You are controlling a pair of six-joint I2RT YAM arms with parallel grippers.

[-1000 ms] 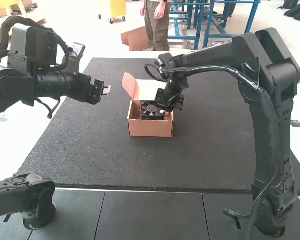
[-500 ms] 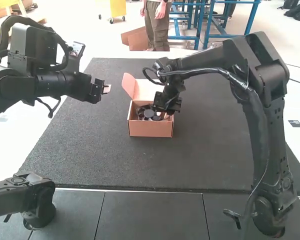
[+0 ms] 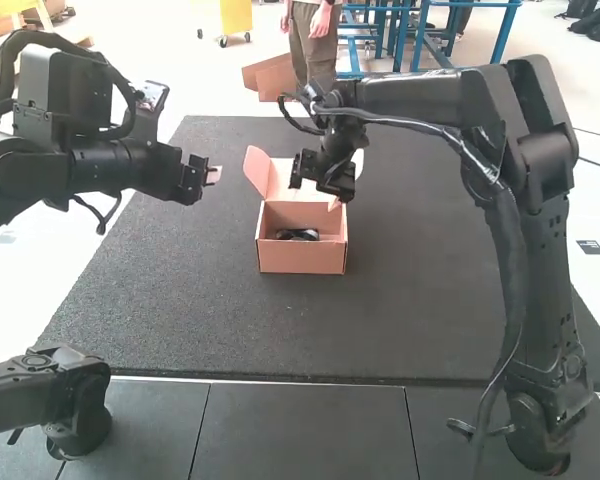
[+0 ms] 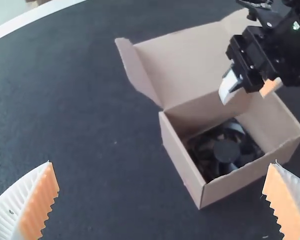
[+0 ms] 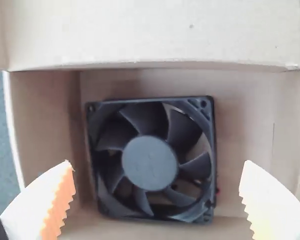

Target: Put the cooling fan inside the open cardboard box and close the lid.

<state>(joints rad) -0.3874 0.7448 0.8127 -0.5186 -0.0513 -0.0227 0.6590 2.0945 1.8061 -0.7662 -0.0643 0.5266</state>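
Dark rubber matting (image 3: 160, 300) covers the table in the high view. A small brown cardboard box (image 3: 300, 255) sits on it with its lid flap (image 3: 260, 172) standing up. The right gripper (image 3: 318, 185) hovers just above the box and the left gripper (image 3: 208, 178) is well apart from it.

From the left wrist, that arm's fingers are spread wide, and the black square plastic cooling fan (image 4: 224, 150) lies flat inside the box.

The right wrist view shows wide, empty fingers over the fan.

The lid looks light, thin and bendy, so pushing its free top edge probably suits better than pinching.
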